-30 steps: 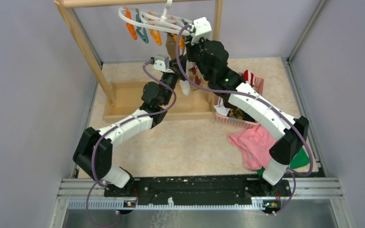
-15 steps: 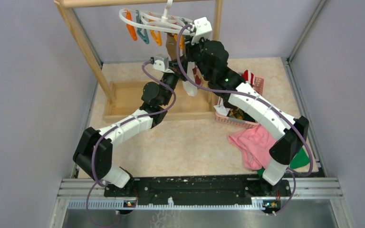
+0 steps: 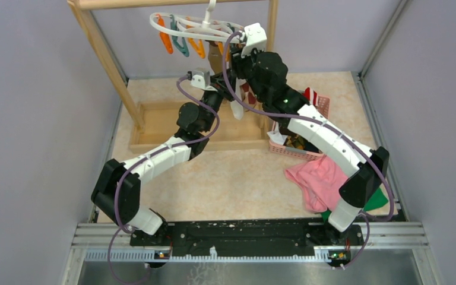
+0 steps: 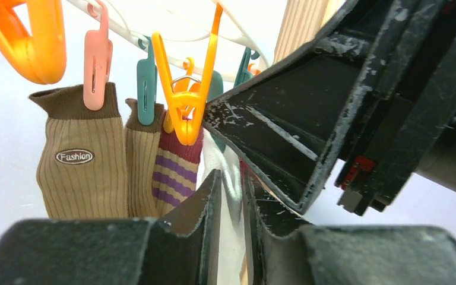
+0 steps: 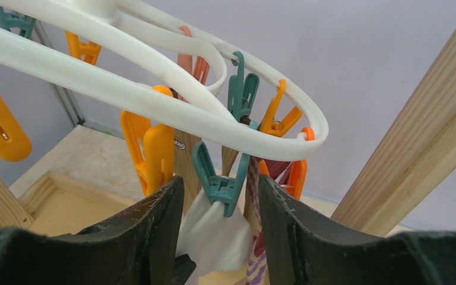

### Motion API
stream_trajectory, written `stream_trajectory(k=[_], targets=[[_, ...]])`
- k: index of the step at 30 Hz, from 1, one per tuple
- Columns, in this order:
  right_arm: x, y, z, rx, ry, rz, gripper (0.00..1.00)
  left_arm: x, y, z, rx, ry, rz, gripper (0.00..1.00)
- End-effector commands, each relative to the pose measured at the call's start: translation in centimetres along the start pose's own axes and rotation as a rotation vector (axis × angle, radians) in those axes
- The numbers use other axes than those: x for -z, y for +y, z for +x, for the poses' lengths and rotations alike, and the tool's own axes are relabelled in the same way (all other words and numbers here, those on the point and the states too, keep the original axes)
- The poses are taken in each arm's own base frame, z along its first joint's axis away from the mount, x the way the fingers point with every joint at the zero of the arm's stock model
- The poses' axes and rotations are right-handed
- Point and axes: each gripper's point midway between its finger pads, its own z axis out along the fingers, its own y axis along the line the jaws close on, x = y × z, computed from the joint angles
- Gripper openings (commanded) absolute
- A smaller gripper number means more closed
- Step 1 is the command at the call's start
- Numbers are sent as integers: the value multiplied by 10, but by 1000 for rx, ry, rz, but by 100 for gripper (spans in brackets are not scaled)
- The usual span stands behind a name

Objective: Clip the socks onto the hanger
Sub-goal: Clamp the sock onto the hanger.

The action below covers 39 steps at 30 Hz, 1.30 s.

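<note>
Right wrist view: right pincer (image 5: 219,196) half open, empty, straddling teal clip (image 5: 217,184) biting white sock (image 5: 211,237), which hangs long-axis down from hanger (image 5: 124,89), right end. Below, left pincer (image 4: 231,190) nearly closed around it; grip unclear.

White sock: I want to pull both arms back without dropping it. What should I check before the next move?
1. Teal clip bites the white sock: ok, its tips are closed on the sock's top edge.
2. Right gripper clear of the clip: ok, its jaws stand apart on either side.
3. Left gripper free of the sock: cannot tell, fabric sits in the narrow gap between its jaws.
4. Neighbouring tan sock secure: ok, it hangs from a pink clip.
5. Room between the arms: not ok, the right gripper looms close beside the left jaws.
</note>
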Motion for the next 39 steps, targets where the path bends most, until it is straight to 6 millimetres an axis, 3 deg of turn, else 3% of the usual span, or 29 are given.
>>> stream_trajectory(k=[1, 9, 11, 12, 13, 17, 21, 23, 27, 31, 35, 39], targets=[[24, -15, -40, -25, -77, -4, 49, -1, -13, -41, 38, -96, 33, 30], [57, -17, -37, 22, -92, -78, 64, 34, -26, -41, 11, -85, 140, 59], [62, -18, -36, 39, -99, -90, 74, 48, -27, -34, -4, -64, 170, 64], [64, -19, -35, 47, -99, -91, 93, 54, -27, -32, -13, -55, 176, 67], [66, -19, -34, 49, -97, -91, 98, 62, -32, -28, -25, -35, 214, 70], [80, -23, -23, 64, -114, -100, 99, 95, -32, -14, -62, 39, 256, 81], [100, -29, -9, 28, -169, -154, 99, 132, -19, 10, -44, 123, 231, 98], [112, -40, 0, -38, -190, -168, 99, 150, -14, 23, -47, 166, 227, 99], [130, -79, 31, -179, -177, -120, 98, 179, -1, 49, -64, 282, 195, 99], [133, -114, 96, -205, -24, 18, 99, 203, 11, 75, -47, 358, 161, 99], [132, -156, 148, -318, 80, 151, 98, 211, 12, 94, -4, 416, 152, 99], [127, -188, 179, -450, 119, 206, 98, 208, 10, 111, 3, 485, 164, 99]])
